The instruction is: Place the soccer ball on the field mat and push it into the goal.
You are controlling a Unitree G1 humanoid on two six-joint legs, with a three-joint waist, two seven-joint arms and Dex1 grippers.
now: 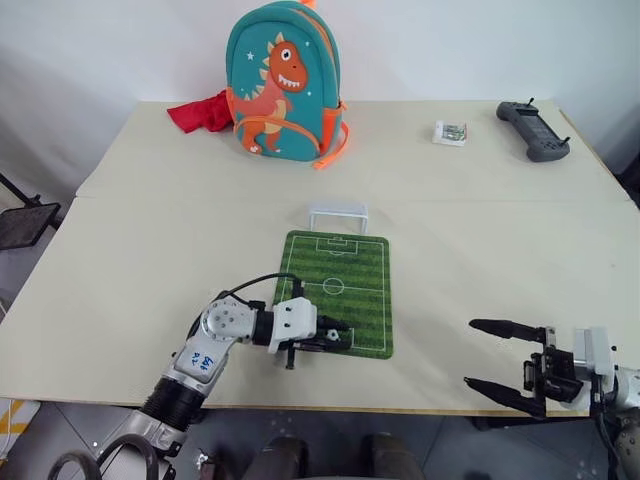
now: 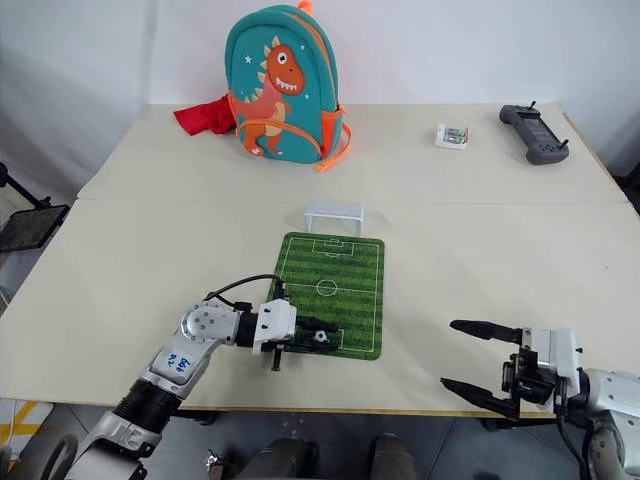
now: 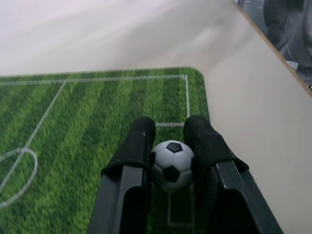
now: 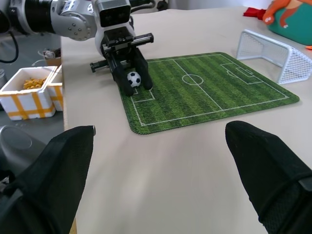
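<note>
The soccer ball, tiny and white with black patches, sits between the two black fingers of my left gripper, which is shut on it. The ball is low over the near end of the field mat, by the near penalty box; I cannot tell whether it touches the grass. My left gripper points to the right along the mat's near edge. The goal, a small white frame with netting, stands just past the mat's far end. My right gripper stands open and empty near the table's front edge, to the right of the mat.
A teal dinosaur backpack stands at the back of the table with a red cloth beside it. A small box and a dark handheld controller lie at the back right. A white crate sits below the table's edge.
</note>
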